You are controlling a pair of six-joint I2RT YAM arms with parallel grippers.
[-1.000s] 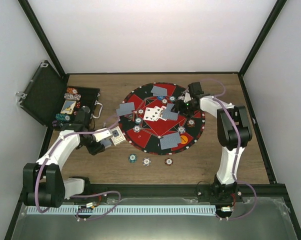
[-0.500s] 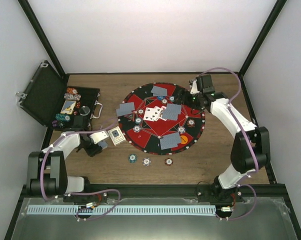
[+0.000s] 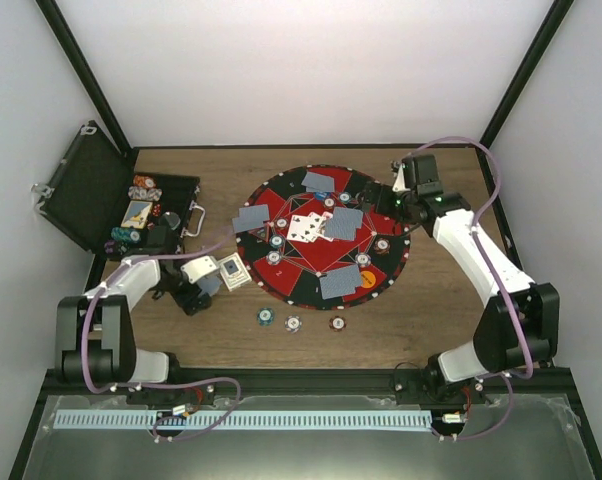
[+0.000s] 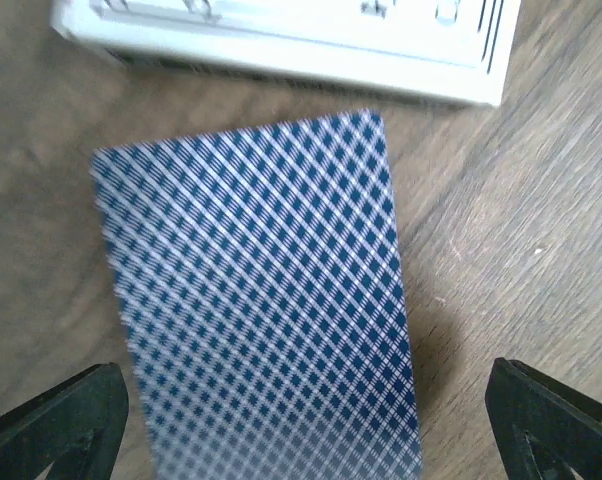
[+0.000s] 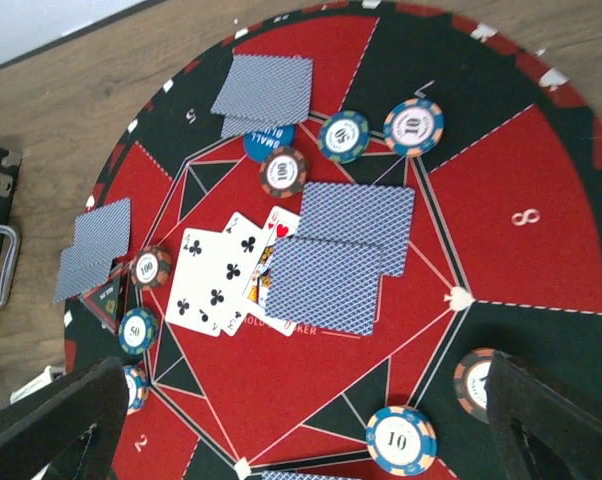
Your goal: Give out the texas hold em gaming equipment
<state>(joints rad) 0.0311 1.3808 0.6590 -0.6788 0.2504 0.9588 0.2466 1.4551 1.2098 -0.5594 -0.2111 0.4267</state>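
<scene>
Right gripper (image 5: pixel 303 420), released, is backing off the round red-black mat (image 5: pixel 501 220); left gripper (image 4: pixel 306 420) is springing wide above a lattice-backed card (image 4: pixel 251 280).

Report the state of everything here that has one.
Black case: open, lid up.
Left gripper: open, above the card.
Blue-backed card: face down, flat on the table.
Right gripper: open, holding nothing.
Centre cards: face up, partly under face-down cards.
</scene>
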